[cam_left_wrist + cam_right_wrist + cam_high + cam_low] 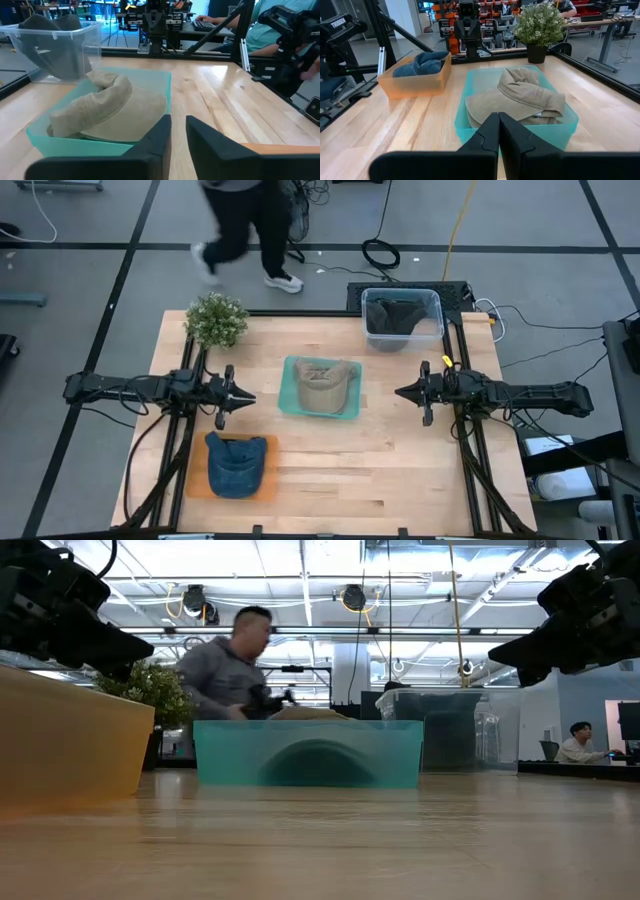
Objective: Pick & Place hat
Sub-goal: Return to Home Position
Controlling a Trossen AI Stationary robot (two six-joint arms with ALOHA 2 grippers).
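A tan hat (320,387) lies in a teal tray (290,402) at the table's middle. A blue hat (237,465) rests in an orange tray (195,485) near the front left. A dark hat (392,312) sits in a clear bin (432,320) at the far right. My left gripper (178,120) hovers left of the teal tray, pointing level at it, its fingers a narrow gap apart with nothing between them. My right gripper (498,116) hovers right of the tray, shut and empty, pointing at the tan hat (520,97).
A potted plant (216,320) stands at the far left corner. A person (245,225) walks on the floor beyond the table's far edge. Bare wood lies between the teal tray and the front edge, right of the orange tray.
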